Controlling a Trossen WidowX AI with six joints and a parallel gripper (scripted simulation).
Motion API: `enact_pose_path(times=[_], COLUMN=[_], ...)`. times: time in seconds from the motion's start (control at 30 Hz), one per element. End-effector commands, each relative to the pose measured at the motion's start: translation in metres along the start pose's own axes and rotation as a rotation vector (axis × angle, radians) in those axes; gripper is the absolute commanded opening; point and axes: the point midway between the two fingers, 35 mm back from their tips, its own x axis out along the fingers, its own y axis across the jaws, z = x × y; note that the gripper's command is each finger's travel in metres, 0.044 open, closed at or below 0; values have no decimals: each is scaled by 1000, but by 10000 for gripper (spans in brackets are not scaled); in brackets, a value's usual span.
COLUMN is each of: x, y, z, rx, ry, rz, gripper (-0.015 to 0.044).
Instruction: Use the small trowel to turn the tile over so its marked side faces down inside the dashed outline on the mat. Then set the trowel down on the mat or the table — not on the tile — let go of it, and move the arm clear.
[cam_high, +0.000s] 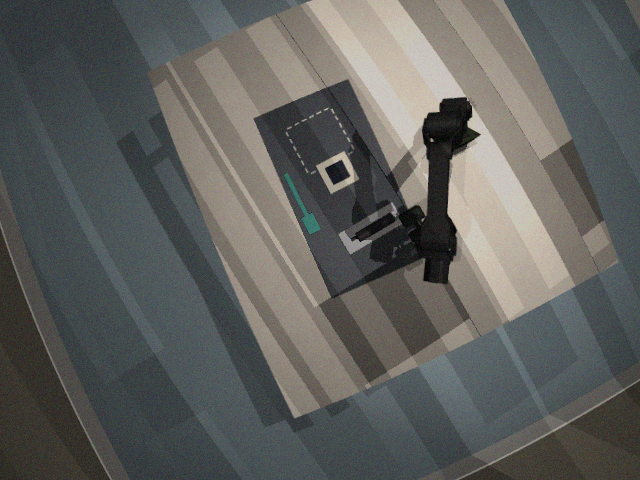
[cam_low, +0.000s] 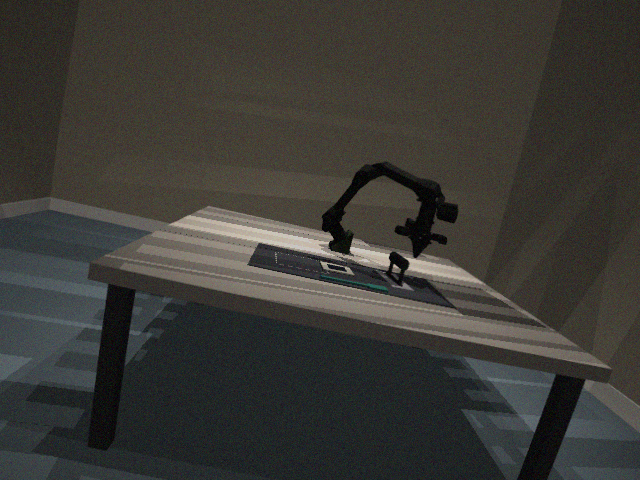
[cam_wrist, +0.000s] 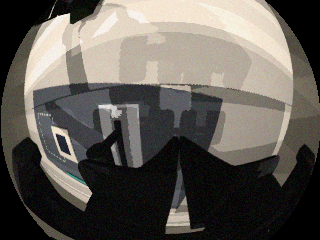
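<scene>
The tile lies flat, its cream face with a dark square upward. It overlaps one edge of the dashed outline and lies mostly outside it. The trowel, a flat light grey blade with a raised black handle, rests on the dark mat. My gripper is shut and empty, its fingertips together. It points down in the air above and to the side of the trowel, not touching it. The top view hides the fingertips under the arm.
A flat teal tool with a thin handle and square head lies along the mat's long edge, beside the tile and trowel. The arm's base stands on the table beyond the mat's opposite long edge.
</scene>
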Motion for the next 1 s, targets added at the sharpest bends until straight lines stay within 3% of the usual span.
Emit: enact_pose_path(times=[0.0,0.23,0.6,0.97], x=[0,0,-2,-6], y=[0,0,4,14], z=[0,0,-5,-17], rx=[0,0,157,540], ry=[0,0,-1,-3], rz=[0,0,-3,-6], gripper=[0,0,270,270])
